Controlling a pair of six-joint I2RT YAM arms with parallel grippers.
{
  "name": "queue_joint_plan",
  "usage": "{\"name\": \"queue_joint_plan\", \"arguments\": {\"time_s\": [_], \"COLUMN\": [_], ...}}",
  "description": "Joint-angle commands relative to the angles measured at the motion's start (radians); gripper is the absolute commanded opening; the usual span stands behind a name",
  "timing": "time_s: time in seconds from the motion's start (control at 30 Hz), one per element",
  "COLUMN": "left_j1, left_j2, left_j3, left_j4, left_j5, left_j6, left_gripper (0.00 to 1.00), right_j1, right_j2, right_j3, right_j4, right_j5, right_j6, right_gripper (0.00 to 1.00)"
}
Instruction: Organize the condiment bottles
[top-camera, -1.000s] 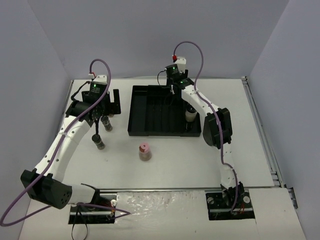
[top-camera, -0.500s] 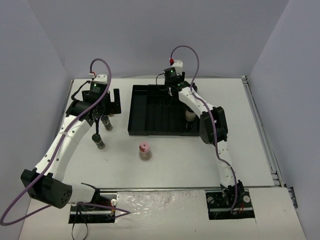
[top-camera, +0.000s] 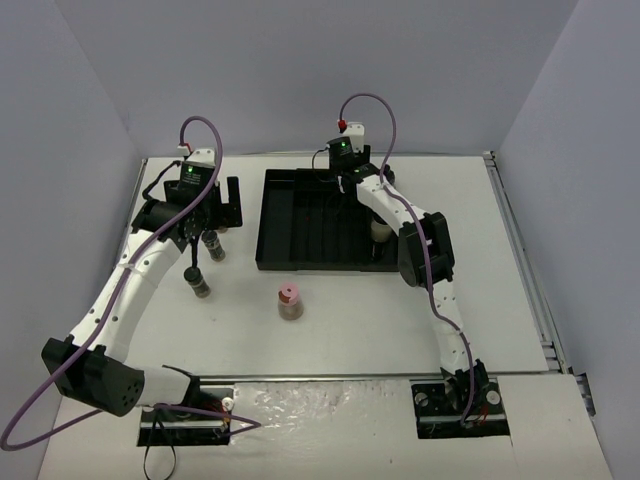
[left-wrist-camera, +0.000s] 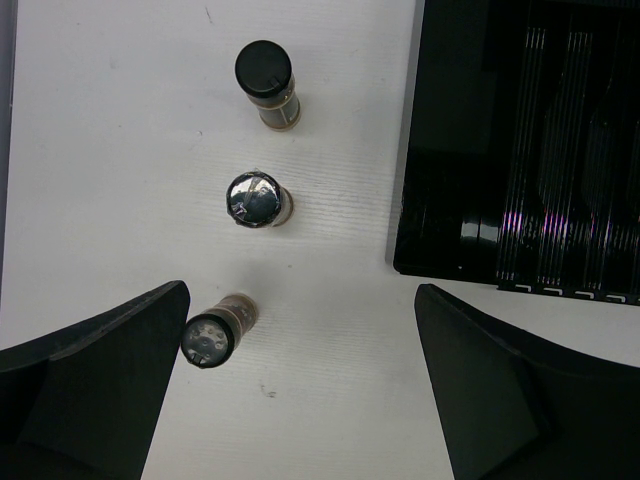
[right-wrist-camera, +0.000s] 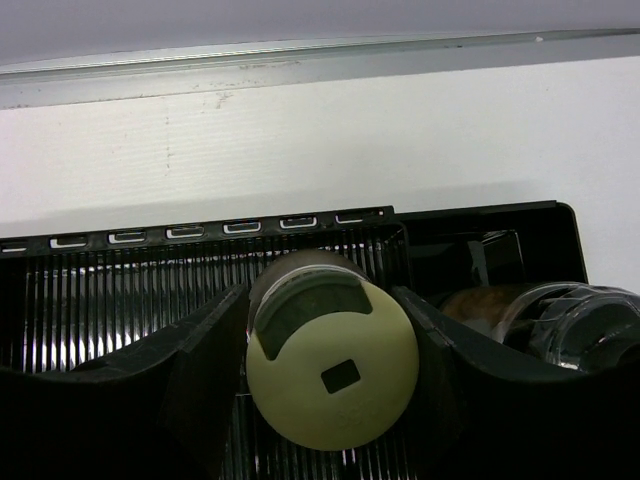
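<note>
My right gripper (right-wrist-camera: 320, 300) is clamped on the pale bottle with a yellow shaker cap (right-wrist-camera: 331, 366), low centre of its wrist frame, over the ribbed black plastic tray (right-wrist-camera: 120, 290). A clear bottle with brownish filling (right-wrist-camera: 545, 318) sits inside the tray at lower right.

My left gripper (left-wrist-camera: 302, 292) hangs wide open above three dark-filled bottles: a black-capped bottle (left-wrist-camera: 265, 72), a shiny-capped bottle (left-wrist-camera: 257, 198) and a perforated-cap bottle (left-wrist-camera: 212, 336).

Overhead, a brownish pink-capped bottle (top-camera: 289, 301) stands mid-frame. Any label print is too small for me to read.

The scene is a white tabletop (top-camera: 380, 320) with plain grey walls (top-camera: 300, 70).
</note>
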Motion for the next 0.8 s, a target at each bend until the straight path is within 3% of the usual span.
{"name": "queue_joint_plan", "arguments": {"time_s": [0.0, 0.3, 0.77], "left_j1": [-0.007, -0.007, -0.007], "left_j2": [-0.036, -0.038, -0.033], "left_j3": [0.02, 0.02, 0.028], "left_j4": [0.04, 0.036, 0.034], "left_j5": [-0.013, -0.018, -0.026], "left_j6": [-0.001, -0.001, -0.001], "left_gripper": [0.94, 0.93, 0.93], "right_j1": [-0.005, 0.0, 0.087], "right_j2": [-0.047, -0.061, -0.306], "right_j3": [0.023, 0.008, -0.143], "right_j4": [0.048, 0.039, -0.004], "right_j5": [0.039, 0.039, 0.076], "right_j6": [-0.018, -0.018, -0.024], "right_gripper": [0.58, 0.74, 0.75]}}
